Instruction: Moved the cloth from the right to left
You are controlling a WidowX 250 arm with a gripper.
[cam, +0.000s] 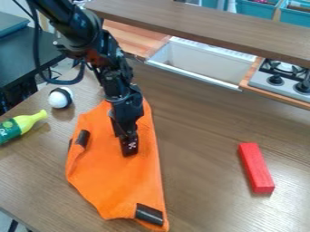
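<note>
From where I stand, the black robot arm (pixel 112 65) comes in at the upper left of the frame and slants down toward the middle. Its black gripper (pixel 129 150) hangs over the upper half of a bright orange cloth (pixel 121 181); I can't tell whether it is open, closed or gripping the fabric. The cloth lies on the brown wooden table (pixel 200 140), left of centre, stretching down to the bottom edge of the frame. It carries short black strips, one on its left side and one near its lower right corner, and its left edge is folded up.

Up and to the left of the cloth sits a white rounded object with a black band (pixel 60 98). At the left edge lies a yellow and green bottle (pixel 23 123), its neck toward the cloth. Well apart, on the right, is a red rectangular block (pixel 257 167). Behind the table, at upper centre, I see a white sink basin (pixel 194 61), and at the right edge a grey toy stove (pixel 277 84) with black knobs. A brown wooden shelf (pixel 200 22) crosses the top.
</note>
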